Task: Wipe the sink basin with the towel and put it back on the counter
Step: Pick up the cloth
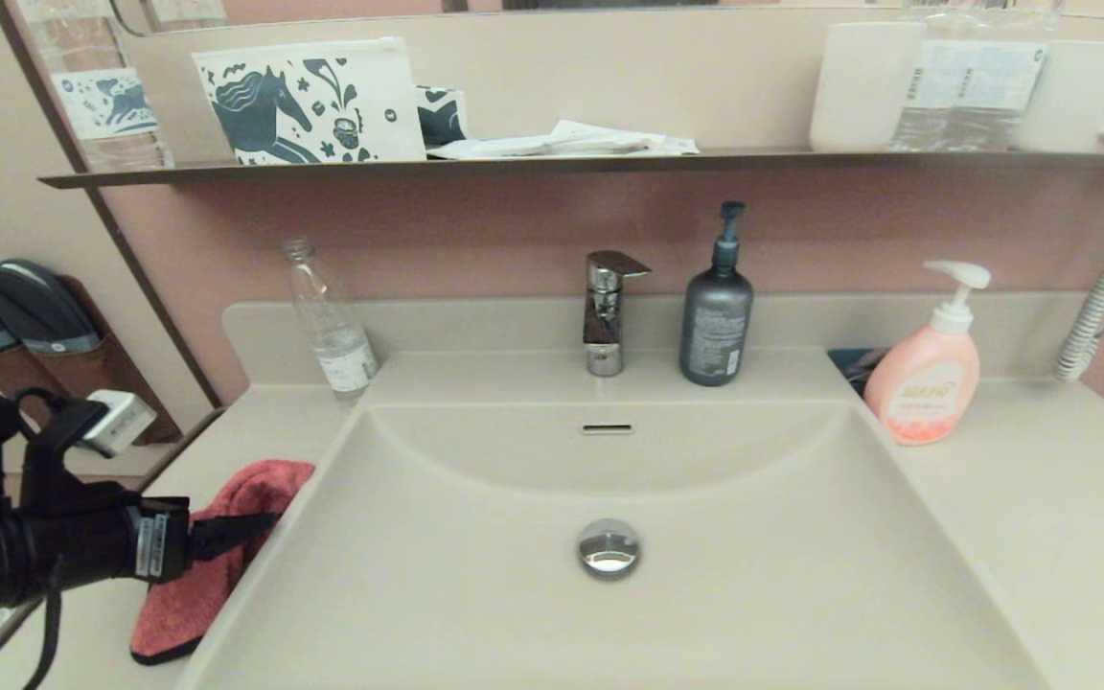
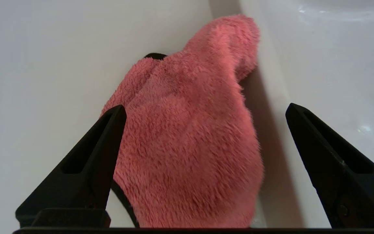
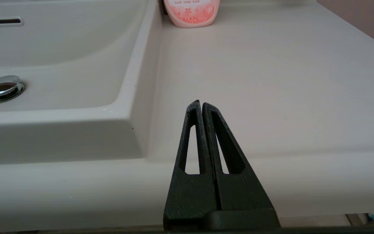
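left end effector (image 2: 203,113) released, fingers astride towel (image 2: 190,136) | towel on counter (image 1: 264,422) beside sink basin (image 1: 705,594) | right end effector (image 3: 201,105) clenched, empty, parked at counter's front edge

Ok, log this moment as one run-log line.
left gripper: open, fingers straddling towel | towel: on counter, left of sink basin | right gripper: shut, parked over counter's right front edge

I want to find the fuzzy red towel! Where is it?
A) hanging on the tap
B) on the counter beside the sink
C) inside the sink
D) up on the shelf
B: the towel lies on the counter at the basin's left edge, between the open left gripper's fingers.
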{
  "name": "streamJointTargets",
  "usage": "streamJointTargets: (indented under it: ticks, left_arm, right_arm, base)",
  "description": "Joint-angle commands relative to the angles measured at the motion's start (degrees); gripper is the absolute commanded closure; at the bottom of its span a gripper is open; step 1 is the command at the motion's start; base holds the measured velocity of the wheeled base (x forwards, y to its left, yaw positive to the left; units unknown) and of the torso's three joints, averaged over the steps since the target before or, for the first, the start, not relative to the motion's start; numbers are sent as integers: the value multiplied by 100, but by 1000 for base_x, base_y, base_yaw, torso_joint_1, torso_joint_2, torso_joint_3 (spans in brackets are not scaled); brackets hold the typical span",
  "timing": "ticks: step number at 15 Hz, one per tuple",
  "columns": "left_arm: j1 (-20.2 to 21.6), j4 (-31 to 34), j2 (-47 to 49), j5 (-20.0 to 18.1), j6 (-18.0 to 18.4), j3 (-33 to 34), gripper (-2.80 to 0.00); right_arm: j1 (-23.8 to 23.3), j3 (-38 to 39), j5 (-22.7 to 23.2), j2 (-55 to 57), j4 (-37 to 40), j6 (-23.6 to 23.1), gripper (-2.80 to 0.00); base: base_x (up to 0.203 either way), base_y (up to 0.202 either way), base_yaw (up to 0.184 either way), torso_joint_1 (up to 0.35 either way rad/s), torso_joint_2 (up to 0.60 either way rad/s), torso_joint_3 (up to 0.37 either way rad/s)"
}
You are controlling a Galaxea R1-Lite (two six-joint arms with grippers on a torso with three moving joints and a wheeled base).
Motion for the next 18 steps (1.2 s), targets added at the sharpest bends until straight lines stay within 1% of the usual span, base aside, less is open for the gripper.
streamJointTargets:
  ticks: [1, 6, 10, 13, 14, 18]
  left_arm:
    - [3, -75, 297, -10, 12, -3, -280]
    - [3, -358, 603, -46, -6, 66, -280]
    - [3, -388, 656, -80, -14, 145, -280]
    - [-5, -592, 730, -89, -24, 171, -280]
    - [-6, -615, 735, -89, -23, 171, 0]
    - [-14, -616, 709, -89, -32, 171, 0]
  right_arm:
    - [1, 0, -1, 5, 0, 0, 0]
    - [1, 0, -1, 5, 0, 0, 0]
    - [1, 0, -1, 5, 0, 0, 0]
    - [1, 0, -1, 5, 0, 0, 0]
    - [1, 0, -1, 5, 0, 0, 0]
    - [1, 0, -1, 5, 0, 0, 0]
  base:
    - [0, 0, 0, 0, 0, 0]
    - [0, 0, 0, 0, 0, 0]
    - [0, 0, 0, 0, 0, 0]
    - [0, 0, 0, 0, 0, 0]
    - [0, 0, 0, 0, 0, 0]
    - [0, 0, 0, 0, 0, 0]
